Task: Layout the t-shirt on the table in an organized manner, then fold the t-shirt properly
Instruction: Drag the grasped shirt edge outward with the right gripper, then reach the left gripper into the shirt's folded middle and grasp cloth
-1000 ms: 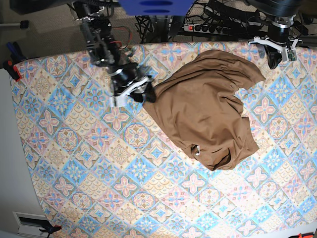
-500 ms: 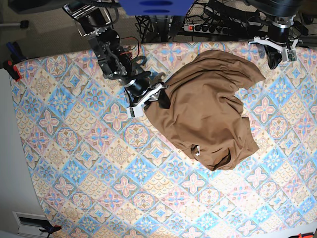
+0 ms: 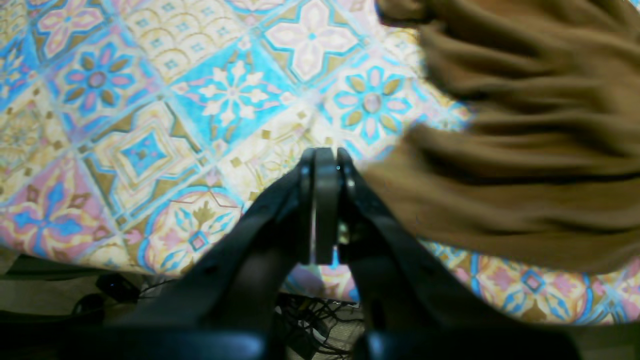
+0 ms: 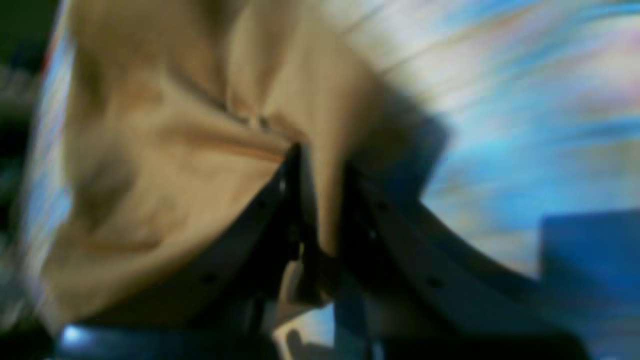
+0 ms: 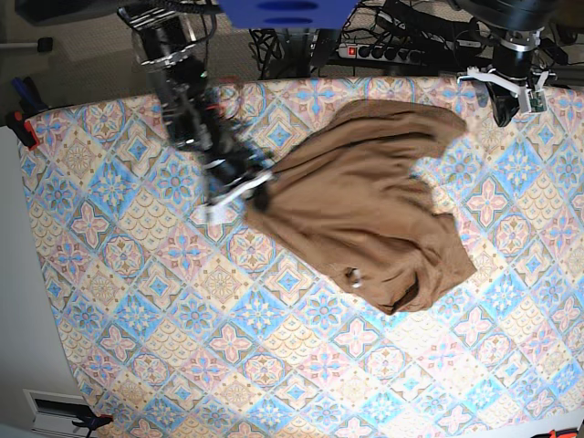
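The tan-brown t-shirt (image 5: 365,201) lies crumpled on the far right half of the patterned table (image 5: 182,347), its small white neck tag (image 5: 351,276) facing the front. My right gripper (image 5: 245,193) is at the shirt's left edge, shut on a fold of the fabric. The right wrist view, blurred, shows the cloth (image 4: 175,150) pinched between the fingers (image 4: 270,210). My left gripper (image 5: 507,108) hovers at the table's far right corner, shut and empty. In the left wrist view its tips (image 3: 322,156) meet just left of the shirt's bunched folds (image 3: 525,150).
A power strip and tangled cables (image 5: 392,50) lie behind the table's far edge. A red clamp (image 5: 23,128) grips the left edge. A blue part (image 5: 283,11) overhangs the top middle. A white wall borders the table on the left.
My right gripper closed on the shirt's left edge and drew back to the left. The shirt slid and stretched leftward with it. The left arm stayed still.
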`<state>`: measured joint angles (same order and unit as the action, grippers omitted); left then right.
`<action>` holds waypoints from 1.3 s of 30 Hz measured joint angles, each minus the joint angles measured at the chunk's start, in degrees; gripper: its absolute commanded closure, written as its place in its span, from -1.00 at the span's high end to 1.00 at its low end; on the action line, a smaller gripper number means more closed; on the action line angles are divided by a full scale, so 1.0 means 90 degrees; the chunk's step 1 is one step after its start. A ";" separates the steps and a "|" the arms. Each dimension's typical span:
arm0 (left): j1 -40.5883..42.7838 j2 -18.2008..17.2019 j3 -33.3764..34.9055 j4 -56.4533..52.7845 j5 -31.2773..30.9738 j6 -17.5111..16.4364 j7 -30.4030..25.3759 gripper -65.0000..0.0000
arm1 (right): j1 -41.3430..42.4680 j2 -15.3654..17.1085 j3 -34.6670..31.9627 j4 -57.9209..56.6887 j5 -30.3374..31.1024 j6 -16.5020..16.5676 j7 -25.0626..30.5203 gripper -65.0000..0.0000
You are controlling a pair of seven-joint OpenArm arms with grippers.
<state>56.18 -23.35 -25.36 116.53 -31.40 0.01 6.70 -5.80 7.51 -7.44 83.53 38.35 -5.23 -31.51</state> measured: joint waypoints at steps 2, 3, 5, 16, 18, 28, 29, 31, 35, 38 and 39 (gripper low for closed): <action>0.0000 0.0000 0.0002 -0.0024 -0.0002 -0.0032 0.0002 -1.00 | 0.0012 0.0032 0.0563 0.0090 -0.0070 -0.0044 -0.0357 -1.00; -0.0005 -0.0002 0.0002 -0.0046 -0.0002 -0.0027 0.0087 -1.00 | 0.0010 0.0029 0.0872 0.0117 -0.0073 -0.0049 -0.0544 -1.00; 0.0002 0.0000 0.0002 -0.0085 0.0000 -0.0022 0.0342 -1.00 | 0.0007 0.0007 0.1457 0.0131 -0.0068 -0.0017 -0.0899 -1.00; -0.0233 -0.0107 0.0432 -0.0092 0.0019 -0.0019 0.0459 -0.99 | 0.0435 -0.0007 0.2786 0.0172 -0.0141 -0.0044 -0.1617 -1.00; -0.0602 -0.0226 0.0850 -0.0107 0.0102 0.0046 0.0457 -0.99 | 0.0367 -0.0010 0.2744 0.0289 -0.0141 -0.0049 -0.1668 -1.00; -0.2696 0.0121 0.3249 -0.0107 0.2132 -0.0039 0.0413 -0.90 | 0.0335 -0.0017 0.2732 0.0406 -0.0141 -0.0046 -0.1707 -1.00; -0.2732 0.0175 0.3327 -0.0107 0.2246 -0.0022 0.0435 -0.81 | 0.0325 -0.0019 0.2732 0.0406 -0.0141 -0.0046 -0.1705 -1.00; -0.2824 0.0231 0.3546 -0.0117 0.2346 0.0022 0.0478 -0.64 | 0.0325 -0.0019 0.2732 0.0406 -0.0143 -0.0044 -0.1707 -1.00; -0.3143 0.0265 0.4114 -0.0117 0.2339 -0.0029 0.0546 -0.48 | 0.0328 -0.0022 0.2732 0.0406 -0.0143 -0.0046 -0.1712 -1.00; -0.3213 0.0267 0.4187 -0.0109 0.2329 -0.0022 0.1185 -0.46 | 0.0328 -0.0019 0.2732 0.0406 -0.0143 -0.0044 -0.1710 -1.00; -0.3211 0.0262 0.4187 -0.0109 0.2327 -0.0022 0.1433 -0.46 | 0.0328 -0.0019 0.2732 0.0406 -0.0143 -0.0046 -0.1710 -1.00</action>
<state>27.29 -20.99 12.32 115.55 -10.46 -0.19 19.59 -2.85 7.33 17.15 87.18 37.06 -5.65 -46.89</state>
